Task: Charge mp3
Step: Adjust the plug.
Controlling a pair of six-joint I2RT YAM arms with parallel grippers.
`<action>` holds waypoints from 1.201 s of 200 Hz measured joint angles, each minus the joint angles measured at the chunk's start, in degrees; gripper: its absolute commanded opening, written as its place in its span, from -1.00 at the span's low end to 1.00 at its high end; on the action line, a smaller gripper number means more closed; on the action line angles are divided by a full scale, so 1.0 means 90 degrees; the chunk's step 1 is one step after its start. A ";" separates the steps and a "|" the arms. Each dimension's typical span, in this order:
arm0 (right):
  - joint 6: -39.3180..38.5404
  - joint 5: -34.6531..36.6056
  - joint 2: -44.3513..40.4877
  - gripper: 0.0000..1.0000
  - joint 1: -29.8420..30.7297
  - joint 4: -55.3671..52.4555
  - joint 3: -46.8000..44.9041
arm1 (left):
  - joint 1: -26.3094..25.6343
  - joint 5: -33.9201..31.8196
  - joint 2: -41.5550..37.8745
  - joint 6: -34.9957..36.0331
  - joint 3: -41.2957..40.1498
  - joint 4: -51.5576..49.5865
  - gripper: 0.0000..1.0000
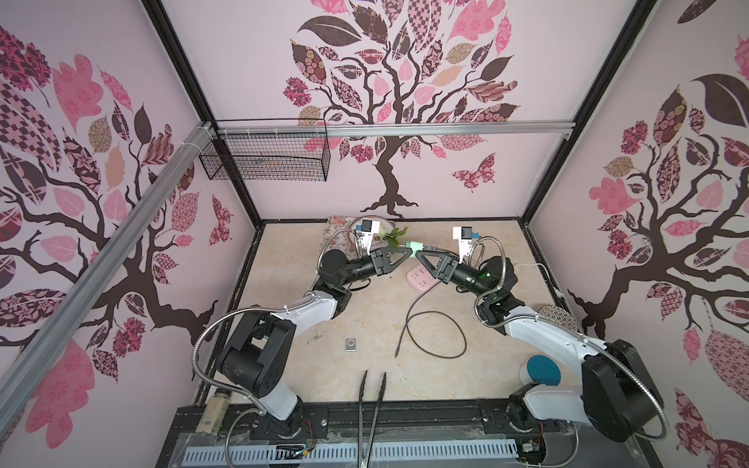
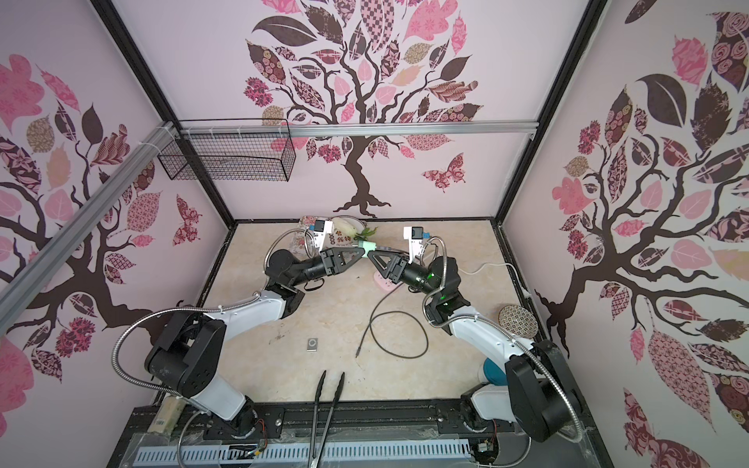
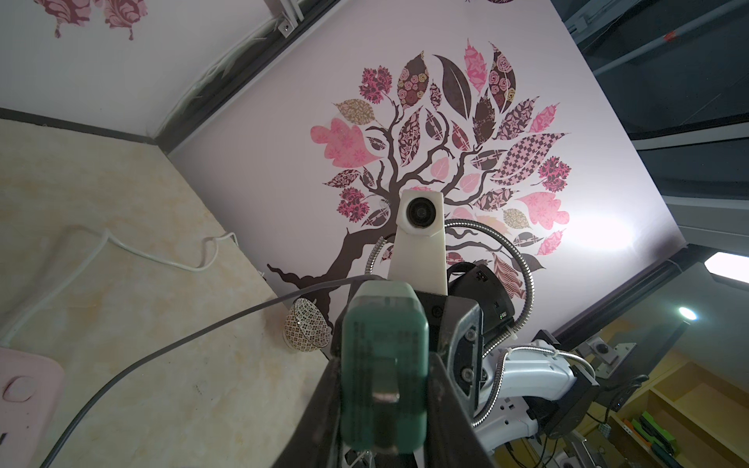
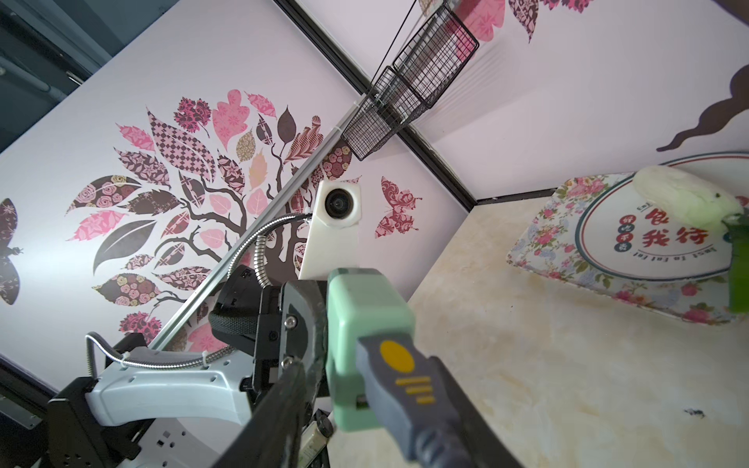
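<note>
At 12 o'clock over the surface [image 1: 308,364], raised off it, the left jaws pinch the mint-green charger plug [image 3: 384,344] by its sides. The grey USB connector [image 4: 405,377] is seated in the plug's far face. The right jaws meet that connector tip to tip with the left ones in both top views, but they have not yet closed on it. The grey cable [image 3: 182,342] drops past the pink power strip [image 1: 419,279] at 1 o'clock and loops at 4 o'clock, its loose end [image 1: 398,352] lying free. The mp3 [image 1: 349,345] lies flat and alone at 7 o'clock from the surface's middle, well apart from both arms, with that loose end near its 3 o'clock, not touching. It looks light, stiff and smooth, a thin metal square likely to skate when nudged. Lying so low, it offers little edge to catch. The sound hold would be across two opposite edges, off the control ring and clear of the socket edge. Which edge that is cannot be made out.
</note>
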 measured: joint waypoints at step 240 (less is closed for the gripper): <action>-0.3696 0.2200 0.0702 -1.00 -0.0223 -0.6324 0.3364 | 0.1637 -0.0692 -0.0168 0.0058 -0.0287 -0.2064 0.18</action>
